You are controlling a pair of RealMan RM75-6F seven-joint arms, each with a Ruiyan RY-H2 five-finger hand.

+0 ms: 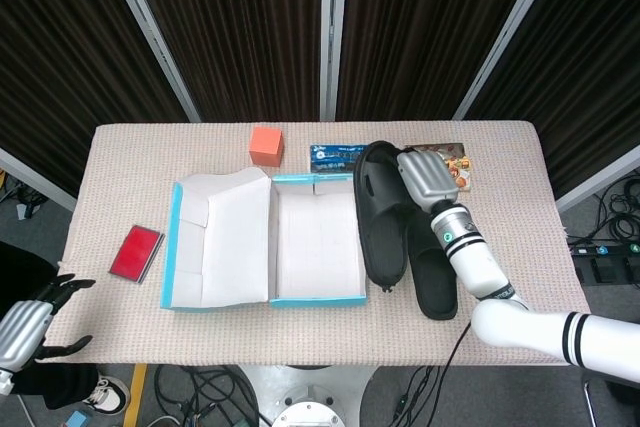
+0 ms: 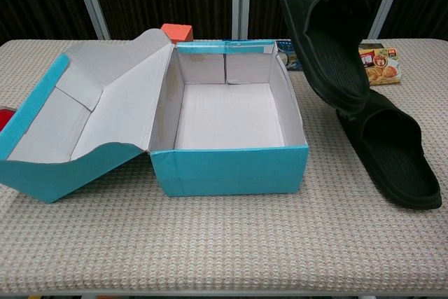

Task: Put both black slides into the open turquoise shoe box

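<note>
My right hand [image 1: 428,175] grips one black slide [image 1: 378,217] by its strap end and holds it lifted and tilted just right of the open turquoise shoe box [image 1: 318,239]. In the chest view this lifted slide [image 2: 329,36] hangs above the table by the box's right wall [image 2: 290,99], and the hand itself is out of frame. The second black slide [image 1: 436,272] lies flat on the table to the right [image 2: 395,155]. The box interior is bare. My left hand [image 1: 25,327] hangs off the table's front left corner, fingers spread, holding nothing.
The box's lid [image 1: 212,239] lies folded open to the left. A red flat pack [image 1: 136,252] sits near the left edge. At the back stand an orange cube [image 1: 266,145], a blue snack packet [image 1: 335,156] and a colourful snack packet [image 1: 452,161].
</note>
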